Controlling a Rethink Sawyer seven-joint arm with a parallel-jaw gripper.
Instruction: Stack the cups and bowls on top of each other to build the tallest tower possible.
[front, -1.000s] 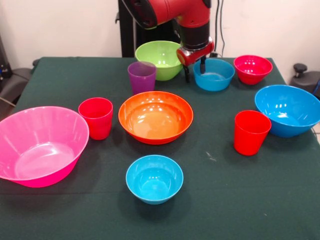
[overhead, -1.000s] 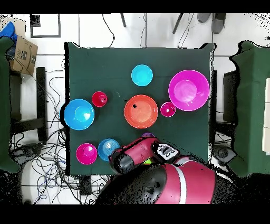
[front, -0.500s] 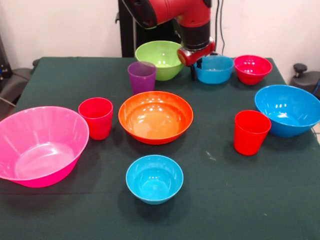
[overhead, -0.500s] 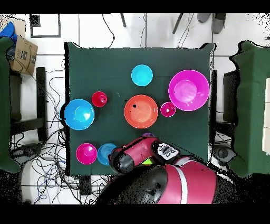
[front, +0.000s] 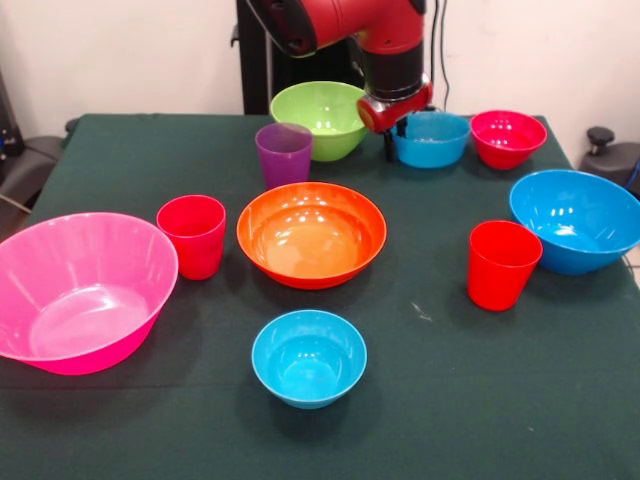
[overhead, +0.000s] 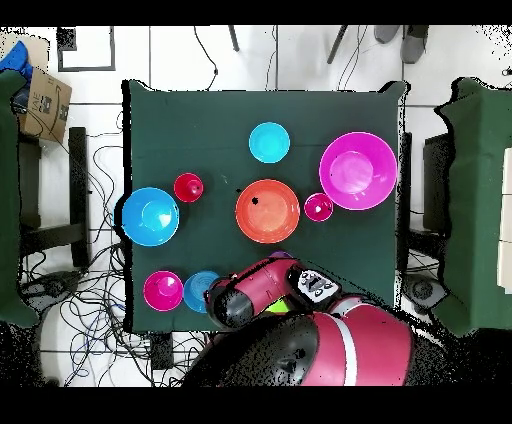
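My gripper (front: 396, 140) is shut on the near-left rim of a small blue bowl (front: 432, 140) at the table's far side, one finger inside it and one outside. The bowl is still on the table. In the overhead view the arm covers part of this bowl (overhead: 197, 288). Beside it are a lime green bowl (front: 318, 118), a purple cup (front: 284, 153) and a small red-magenta bowl (front: 506, 136). An orange bowl (front: 311, 233) sits mid-table, with a second small blue bowl (front: 308, 355) nearer the front. Two red cups (front: 192, 235) (front: 502, 263) stand either side. No tower is in view; every piece is separate.
A large pink bowl (front: 80, 290) fills the front left and a large blue bowl (front: 580, 218) sits at the right edge. The dark green table (front: 470, 400) shows bare cloth along its front. Cables lie on the floor around the table (overhead: 100, 300).
The small blue bowl in my gripper shifted slightly toward the far edge during the last second. It has barely moved in the last half second. Everything else stayed put.
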